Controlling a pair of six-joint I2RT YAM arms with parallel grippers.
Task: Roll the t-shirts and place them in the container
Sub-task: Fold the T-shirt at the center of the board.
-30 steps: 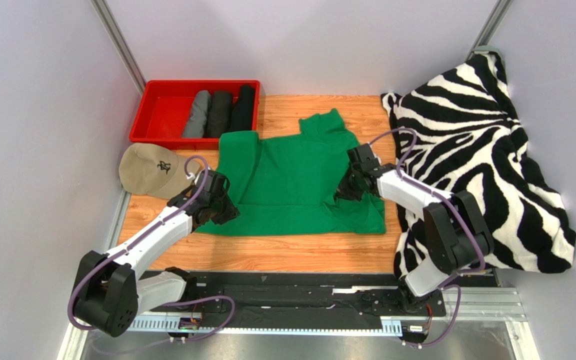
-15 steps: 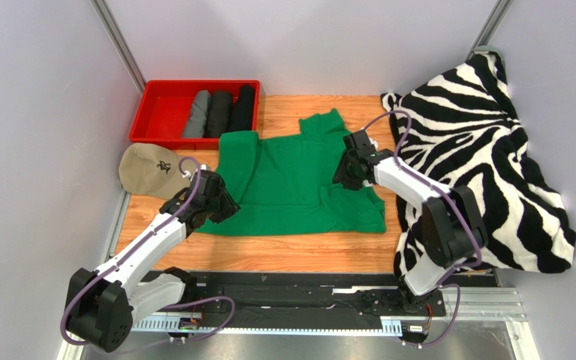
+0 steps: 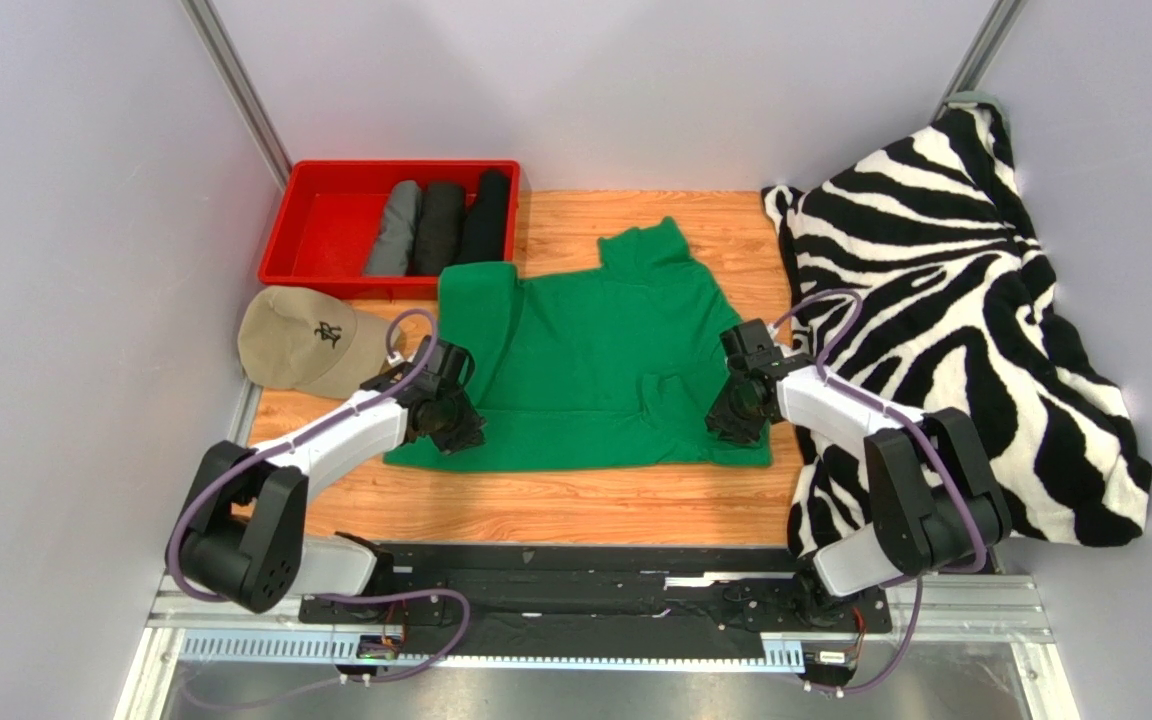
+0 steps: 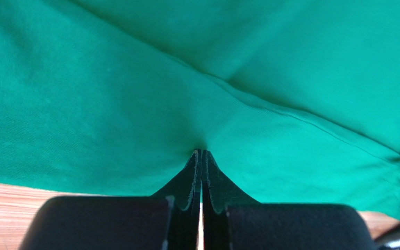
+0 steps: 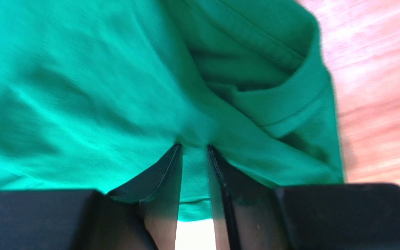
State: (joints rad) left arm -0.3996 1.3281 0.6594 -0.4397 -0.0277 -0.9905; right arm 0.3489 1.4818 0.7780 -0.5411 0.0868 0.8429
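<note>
Lying flat at the middle of the wooden table (image 3: 612, 510) in the top external view, the green t-shirt (image 3: 597, 360) has its hem nearest the arms. The left gripper (image 3: 455, 428) sits on its near left corner and the right gripper (image 3: 729, 420) on its near right edge. At far left a red bin (image 3: 330, 203) holds a grey rolled t-shirt (image 3: 394, 228) and two black rolled t-shirts (image 3: 462, 221). A beige cap (image 3: 304, 341) lies just near of the bin, and a zebra-striped blanket (image 3: 958, 300) is heaped at right.

Left wrist view: the jaws are pressed together, their tips pinching a pucker of the green cloth; bare wood shows at the lower left.

Right wrist view: the jaws stand narrow, with the green cloth loose beneath the fingers (image 5: 171, 166). A hemmed edge lies just beyond them and wood shows at right.
</note>
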